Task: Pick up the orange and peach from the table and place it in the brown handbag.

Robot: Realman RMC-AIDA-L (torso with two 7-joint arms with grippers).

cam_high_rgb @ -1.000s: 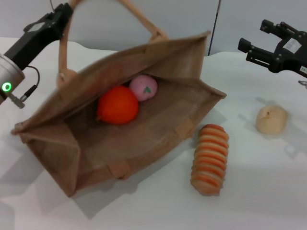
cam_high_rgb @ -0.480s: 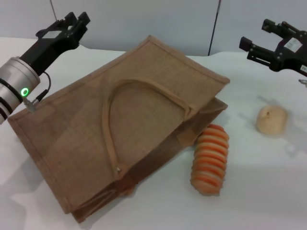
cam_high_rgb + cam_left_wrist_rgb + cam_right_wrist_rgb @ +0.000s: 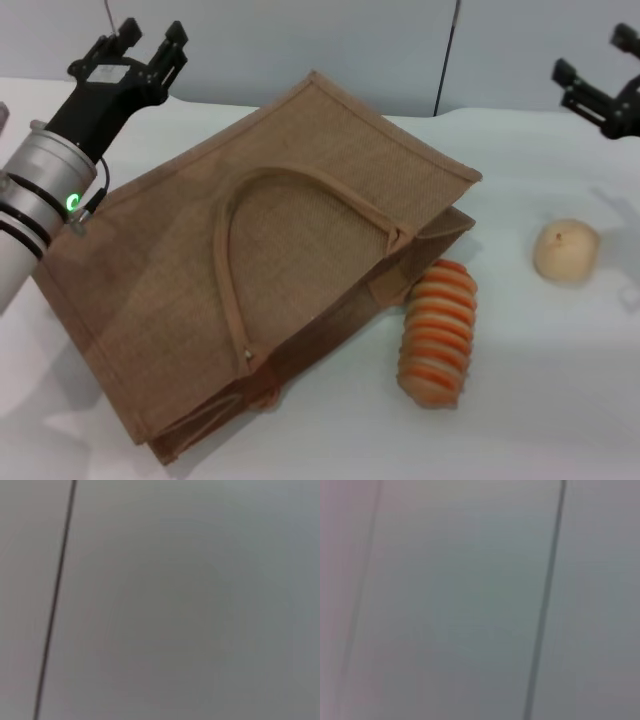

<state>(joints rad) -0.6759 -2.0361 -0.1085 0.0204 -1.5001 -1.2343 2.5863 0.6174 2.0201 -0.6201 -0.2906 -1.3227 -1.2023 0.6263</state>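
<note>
A large rectangular tan-brown woven jute handbag (image 3: 300,230) is shown lying collapsed flat on a white table (image 3: 560,400), which is seen from the head view. One long arched loop handle (image 3: 262,200) is laid across the bag's upturned side panel. The bag's mouth is folded shut, so its inside cannot be seen; the orange and the peach are not visible anywhere on the table, and whether they lie inside the bag cannot be told.

Just beside the bag, at the edge nearest the robot's right, a ribbed oblong item (image 3: 438,332) striped in orange and tan is seen resting on the table, touching or nearly touching the bag's folded corner. Farther from the bag on that same side, well apart, a pale beige roundish fruit (image 3: 566,250) with a small dimple is set.

The left gripper (image 3: 148,48), black and mounted on a silver wrist, is held in the air above the bag's far left corner, its fingers spread apart with nothing between them. The right gripper (image 3: 600,92) is raised well away from the bag, beyond the beige fruit, partly cut off; its fingers appear parted and nothing is gripped.

Only a blurred grey wall is shown by both wrist views.
</note>
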